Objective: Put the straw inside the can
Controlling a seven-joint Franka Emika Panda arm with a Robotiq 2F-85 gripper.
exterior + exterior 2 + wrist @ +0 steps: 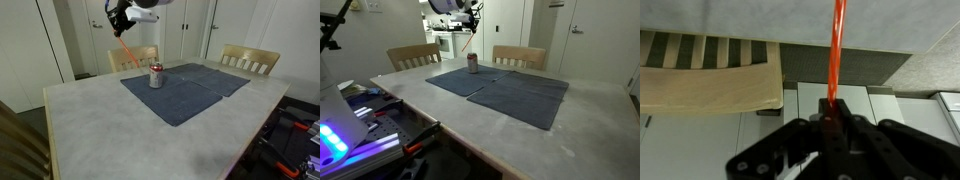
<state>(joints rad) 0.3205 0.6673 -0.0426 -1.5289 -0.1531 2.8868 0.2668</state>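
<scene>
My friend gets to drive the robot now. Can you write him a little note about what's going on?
Gripper: shut on the straw, raised high above the table.
Straw: hangs down from the gripper, its lower end near the can but not in it.
Can: upright on the blue cloth.
Done: straw is picked up.
Left: line the straw up over the can's top, lower it in, let go.

The black gripper [470, 14] holds a thin red-orange drinking straw [471, 38] hanging above the small silver metal can [472, 63], which stands on a dark blue cloth [510, 90].
</scene>
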